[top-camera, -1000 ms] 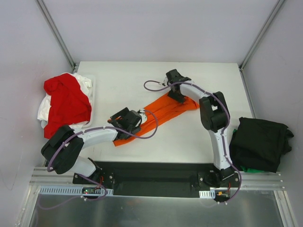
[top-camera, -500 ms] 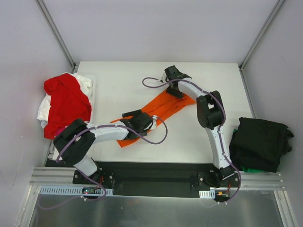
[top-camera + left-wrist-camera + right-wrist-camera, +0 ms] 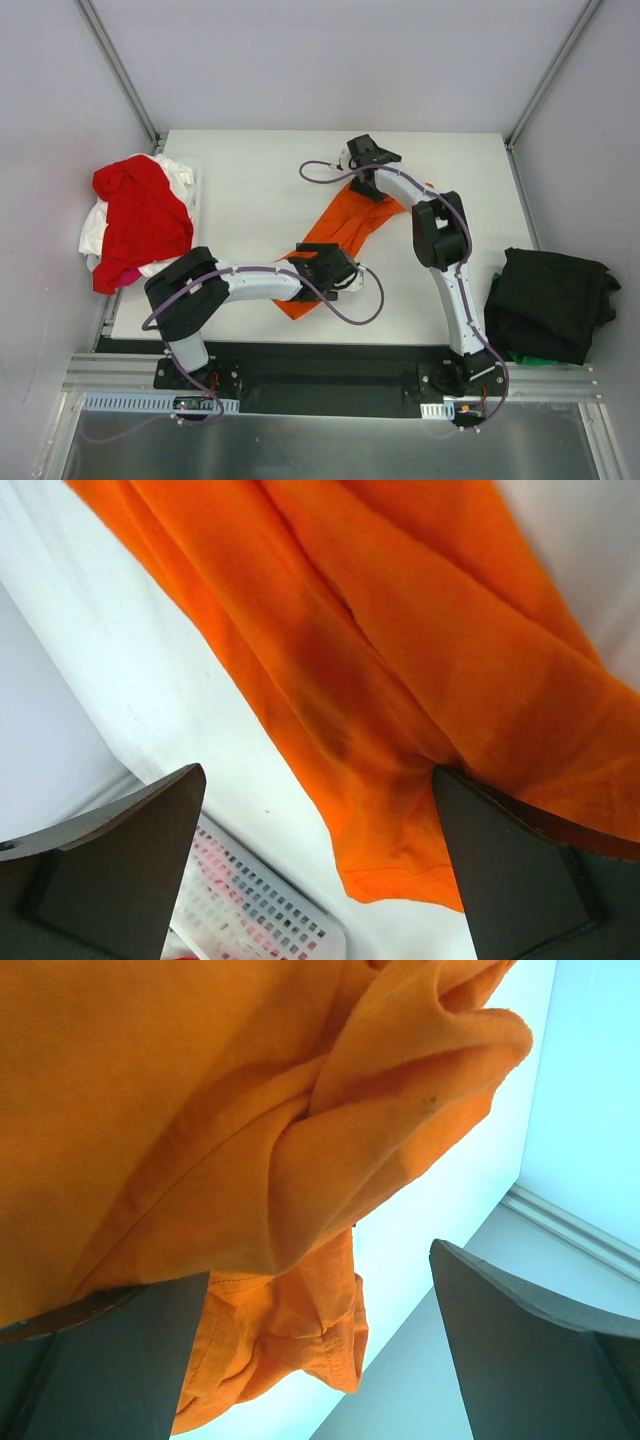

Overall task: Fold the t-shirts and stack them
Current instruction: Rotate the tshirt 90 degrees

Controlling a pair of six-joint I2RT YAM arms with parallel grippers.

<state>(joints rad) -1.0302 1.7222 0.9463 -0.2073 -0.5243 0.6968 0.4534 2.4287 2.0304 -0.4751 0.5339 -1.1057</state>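
A bright orange t-shirt (image 3: pixel 350 222) lies bunched in a long diagonal strip on the white table. My left gripper (image 3: pixel 335 272) sits over its near end. In the left wrist view the jaws (image 3: pixel 318 780) stand wide apart, with the orange cloth (image 3: pixel 400 630) beyond them and lying against the right finger (image 3: pixel 530 870). My right gripper (image 3: pixel 362 170) is at the shirt's far end. Its jaws (image 3: pixel 320 1260) also stand wide apart, and folded orange cloth (image 3: pixel 150 1080) hangs over the left finger (image 3: pixel 100 1360). A red shirt (image 3: pixel 140 215) and a white shirt (image 3: pixel 95 230) are heaped at the left. A black shirt (image 3: pixel 550 300) lies at the right.
A white perforated basket (image 3: pixel 192 185) holds the red and white heap at the table's left edge; it also shows in the left wrist view (image 3: pixel 270 920). Something green (image 3: pixel 520 355) peeks out under the black shirt. Grey walls enclose the table on three sides.
My left gripper has moved right along the table. The orange shirt's near end has swung right with it, so the strip now lies steeper. My right gripper has shifted slightly farther back.
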